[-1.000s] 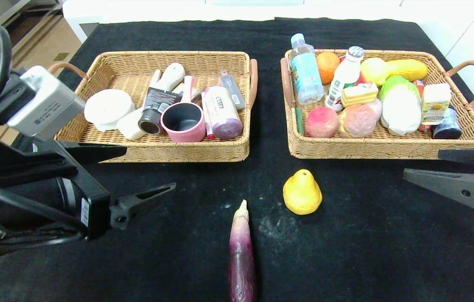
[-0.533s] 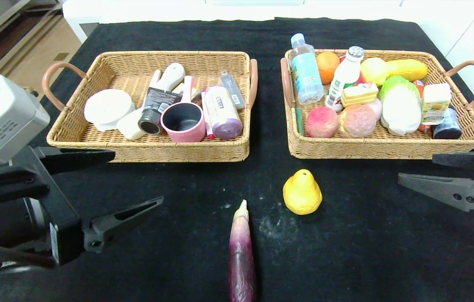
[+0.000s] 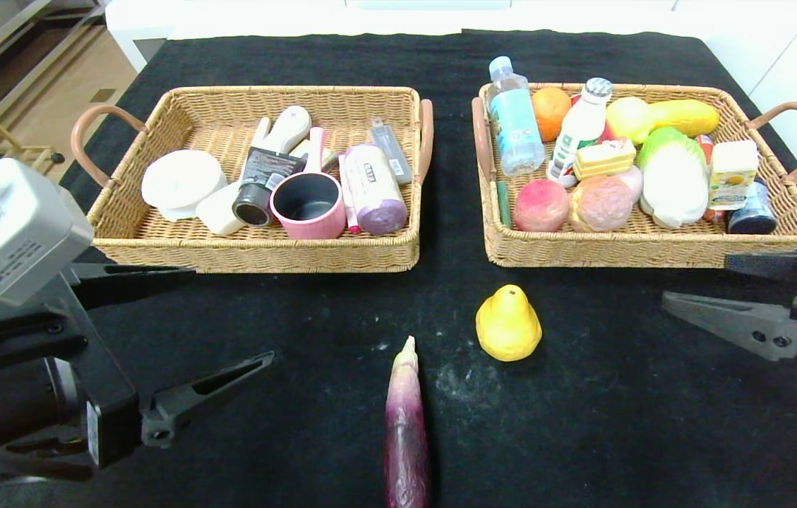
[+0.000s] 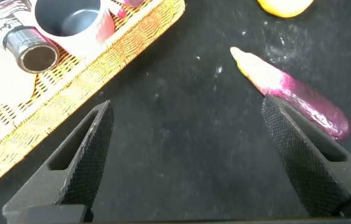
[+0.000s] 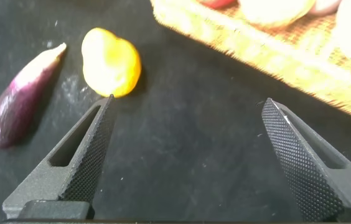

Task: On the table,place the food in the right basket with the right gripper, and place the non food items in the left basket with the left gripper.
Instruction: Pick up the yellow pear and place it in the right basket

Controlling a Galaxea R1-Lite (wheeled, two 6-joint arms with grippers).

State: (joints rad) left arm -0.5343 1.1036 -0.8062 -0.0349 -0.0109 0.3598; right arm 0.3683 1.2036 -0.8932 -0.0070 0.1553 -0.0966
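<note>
The yellow pear (image 3: pixel 508 324) and the long purple eggplant (image 3: pixel 405 423) lie on the black table (image 3: pixel 603 423) in front of the baskets. The white disc (image 3: pixel 181 180) and black tube (image 3: pixel 262 180) lie in the left basket (image 3: pixel 257 255). The yellow carton (image 3: pixel 733 173) stands in the right basket (image 3: pixel 645 252). My left gripper (image 3: pixel 232 314) is open and empty over bare cloth near the left basket, left of the eggplant (image 4: pixel 294 93). My right gripper (image 3: pixel 694 277) is open and empty, right of the pear (image 5: pixel 111 62).
The left basket also holds a pink mug (image 3: pixel 308 204) and toiletries. The right basket is packed with a water bottle (image 3: pixel 514 120), fruit and a cabbage (image 3: pixel 673 176). The table's edges run at the far left and right.
My left arm has drawn back toward the near left, away from the left basket. My right gripper has edged left toward the pear. The pear and eggplant have not moved.
</note>
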